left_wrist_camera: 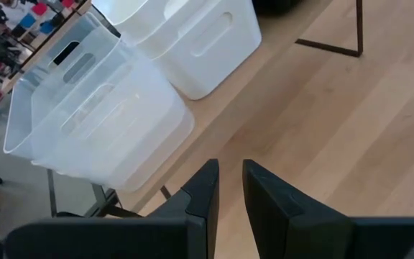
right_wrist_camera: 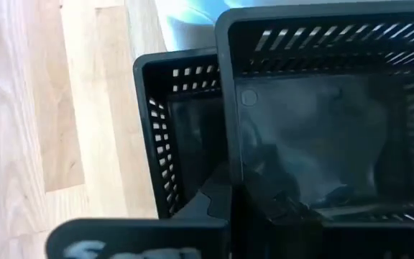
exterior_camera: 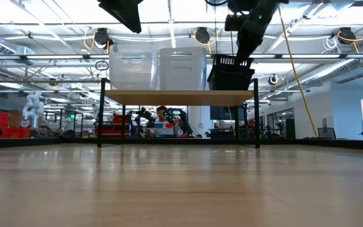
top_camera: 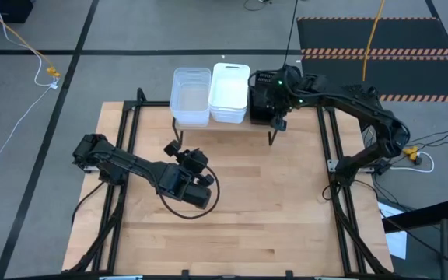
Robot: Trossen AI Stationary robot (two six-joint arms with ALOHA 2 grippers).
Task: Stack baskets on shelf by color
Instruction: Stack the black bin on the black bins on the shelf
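Observation:
The light-wood shelf (exterior_camera: 178, 96) carries three stacks. Clear baskets (top_camera: 190, 95) stand at its left and white baskets (top_camera: 229, 92) in the middle. Black mesh baskets (top_camera: 261, 99) are at its right. My right gripper (right_wrist_camera: 236, 205) is above the black stack, shut on the top black basket (exterior_camera: 230, 72), which sits tilted and offset over a lower black basket (right_wrist_camera: 160, 137). My left gripper (left_wrist_camera: 231, 176) hovers over the table in front of the shelf, pointing toward the clear stack, with only a narrow gap between its fingers. My right gripper holds the top black basket by one side wall near its rim (right_wrist_camera: 225, 108), with one finger inside and one outside. It comes from above, pointing down. The basket is tilted, its lower part sunk into the black basket below on the shelf.
Bare wooden tabletop (top_camera: 239, 210) spreads in front of the shelf. The shelf's thin black legs (exterior_camera: 99, 120) stand at its ends. My left arm (top_camera: 131, 165) lies across the table's left half. A person sits at a desk (exterior_camera: 162, 129) in the room beyond.

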